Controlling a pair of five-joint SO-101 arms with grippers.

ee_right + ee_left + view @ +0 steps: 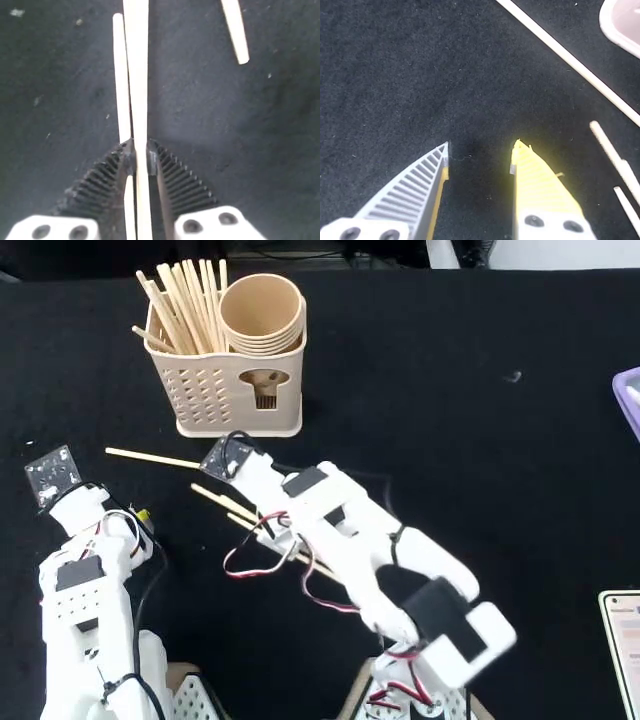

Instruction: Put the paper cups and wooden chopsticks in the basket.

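Where the right gripper (140, 150) sits over the black tablecloth (260, 130), its jaws are clamped on one pale wooden chopstick (136, 75), with a second loose stick (119, 75) just beside it. The left gripper (480, 150) hangs spread apart, holding nothing. Beyond both, the beige perforated plastic basket (225, 390) holds stacked tan paper cups (262, 310) and a bundle of chopsticks (185, 305).

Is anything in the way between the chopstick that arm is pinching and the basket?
Nothing visible is. The right gripper holds the chopstick just short of the basket; a loose chopstick lies flat on the table, off to one side.
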